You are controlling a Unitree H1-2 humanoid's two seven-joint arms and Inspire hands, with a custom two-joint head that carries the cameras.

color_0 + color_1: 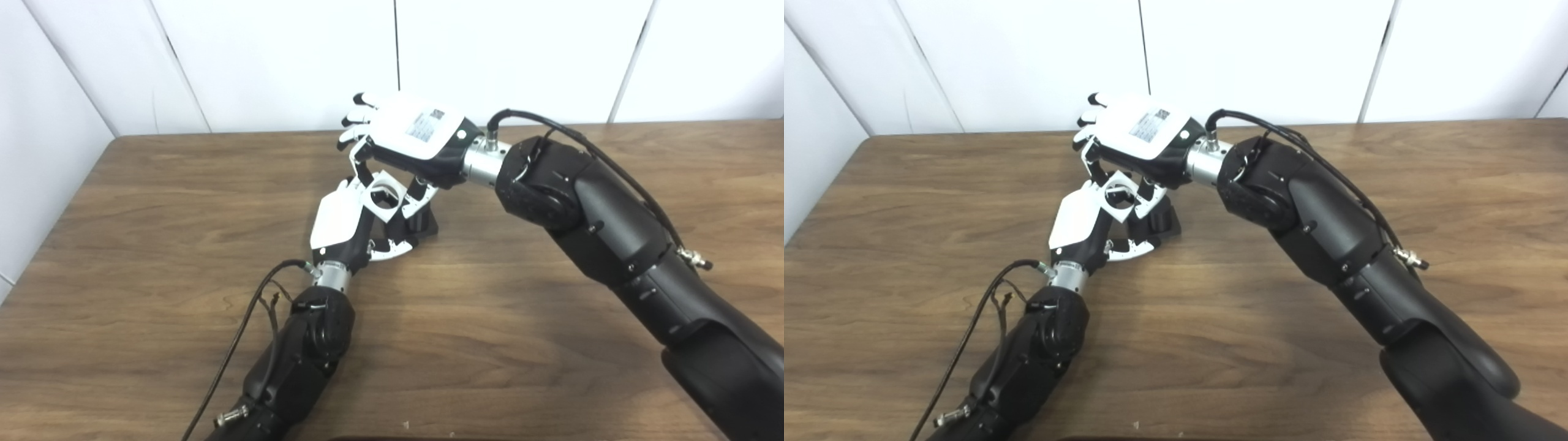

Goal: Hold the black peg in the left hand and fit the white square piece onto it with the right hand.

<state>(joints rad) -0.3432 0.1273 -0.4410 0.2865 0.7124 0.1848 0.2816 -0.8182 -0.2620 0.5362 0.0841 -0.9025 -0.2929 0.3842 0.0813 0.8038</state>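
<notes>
Right hand (pixel 416 138) grips white square piece (pixel 386 196) above left hand (pixel 343 223), clasping black peg (pixel 422 219).

Both hands are crowding the middle of the desk (pixel 551 367): the right hand (pixel 416 138) is sitting right above the left hand (pixel 343 223), with the white square piece (pixel 384 205) and black peg (pixel 422 222) jammed between them. Everywhere else around them the wood is lying open.

Right robot hand (pixel 416 138) holding white square piece (pixel 384 197), left robot hand (pixel 343 226) gripping black peg (pixel 419 222), wooden table (pixel 184 245)
</notes>
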